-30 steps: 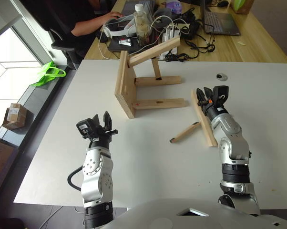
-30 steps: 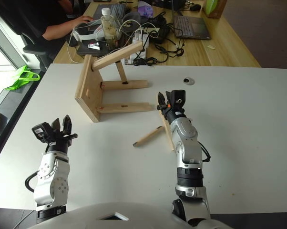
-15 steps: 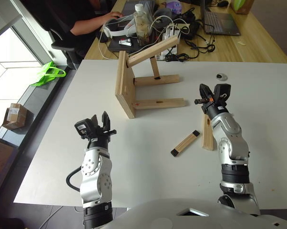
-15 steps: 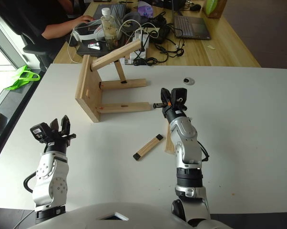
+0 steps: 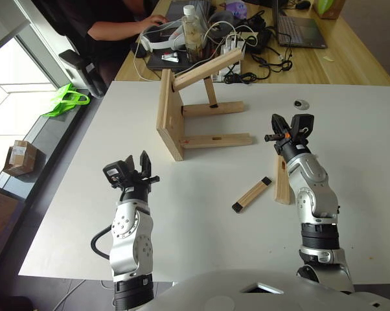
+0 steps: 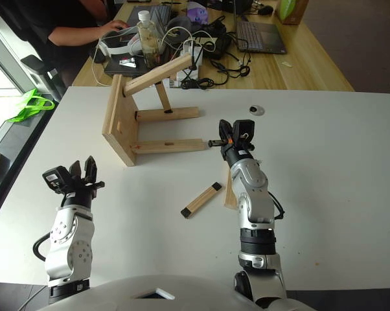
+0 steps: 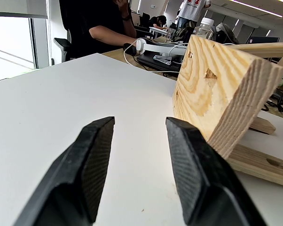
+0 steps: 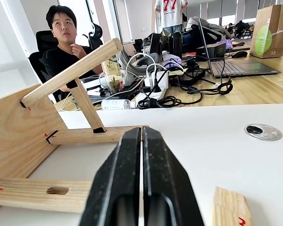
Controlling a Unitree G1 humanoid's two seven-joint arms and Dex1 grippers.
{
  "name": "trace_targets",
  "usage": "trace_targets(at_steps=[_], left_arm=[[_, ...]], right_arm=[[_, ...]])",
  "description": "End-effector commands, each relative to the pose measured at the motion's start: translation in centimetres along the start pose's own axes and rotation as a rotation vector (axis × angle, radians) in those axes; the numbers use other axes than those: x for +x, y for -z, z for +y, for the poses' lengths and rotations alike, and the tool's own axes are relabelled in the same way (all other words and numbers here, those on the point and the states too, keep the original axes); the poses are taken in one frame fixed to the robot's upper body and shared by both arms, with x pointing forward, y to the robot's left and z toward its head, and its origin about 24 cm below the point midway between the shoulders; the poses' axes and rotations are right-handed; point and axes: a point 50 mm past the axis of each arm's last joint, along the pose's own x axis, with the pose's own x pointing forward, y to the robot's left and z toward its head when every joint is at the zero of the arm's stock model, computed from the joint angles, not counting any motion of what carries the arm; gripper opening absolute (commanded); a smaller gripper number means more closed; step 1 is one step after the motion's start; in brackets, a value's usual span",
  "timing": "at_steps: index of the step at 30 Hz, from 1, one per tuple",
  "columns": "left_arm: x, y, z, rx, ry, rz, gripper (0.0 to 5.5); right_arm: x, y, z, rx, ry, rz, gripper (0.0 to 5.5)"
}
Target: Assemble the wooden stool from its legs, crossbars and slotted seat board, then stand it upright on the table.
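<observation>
Just beyond the loose leg (image 5: 283, 184), the right end effector (image 5: 276, 124) hangs closed.

On the far wooden surface (image 5: 350, 65) you have a plastic bottle (image 5: 192, 29), tangled cables (image 5: 247, 32) and a laptop (image 5: 300, 29); a green bag (image 5: 67, 100) lies on the window ledge.
</observation>
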Motion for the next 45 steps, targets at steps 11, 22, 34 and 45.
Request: trace_targets(at_steps=[11,22,34,45], left_arm=[[0.69,-0.34,-0.29,0.014,0.018,-0.013,2.03],[0.98,-0.47,-0.33,0.018,0.026,-0.016,2.03],[0.94,-0.5,-0.38,0.023,0.029,-0.017,2.03],[0.76,-0.4,-0.4,0.018,0.024,-0.014,2.03]], right_arm=[[0.13,0.07,0.16,0.0,0.001,-0.001,0.05],[0.11,0.23,0.28,0.005,0.007,-0.003,0.05],[-0.1,0.37,0.63,0.014,0.001,0.0,0.05],[-0.17,0.4,0.74,0.01,-0.002,0.003,0.05]])
